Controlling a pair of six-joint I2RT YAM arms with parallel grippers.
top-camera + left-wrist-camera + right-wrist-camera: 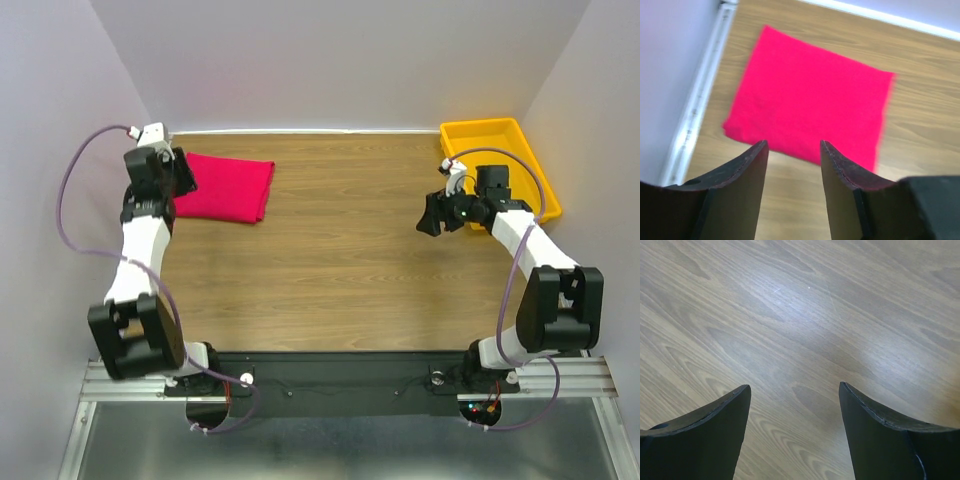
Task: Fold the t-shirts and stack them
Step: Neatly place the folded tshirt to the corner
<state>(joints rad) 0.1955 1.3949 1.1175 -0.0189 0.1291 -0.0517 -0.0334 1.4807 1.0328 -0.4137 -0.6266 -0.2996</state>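
Here, 1 crimson t-shirt (810,112) is seen folded into a flat, roughly 4-sided packet with soft edges. It is laid on the far left part of the table (340,260), close to the pale strip along the left wall. Its cloth is shown matte and smooth against the glossy wood-grain laminate. The left gripper (792,145) is held by the shirt's near edge, its 2 dark, curved fingers (747,170) parted with only air between them. The right gripper (794,387) is held over bare wood, well apart from the shirt, spread wide and empty. A yellow plastic tray (480,124) with a raised rim is set in the far right corner, partly covered by the right arm.
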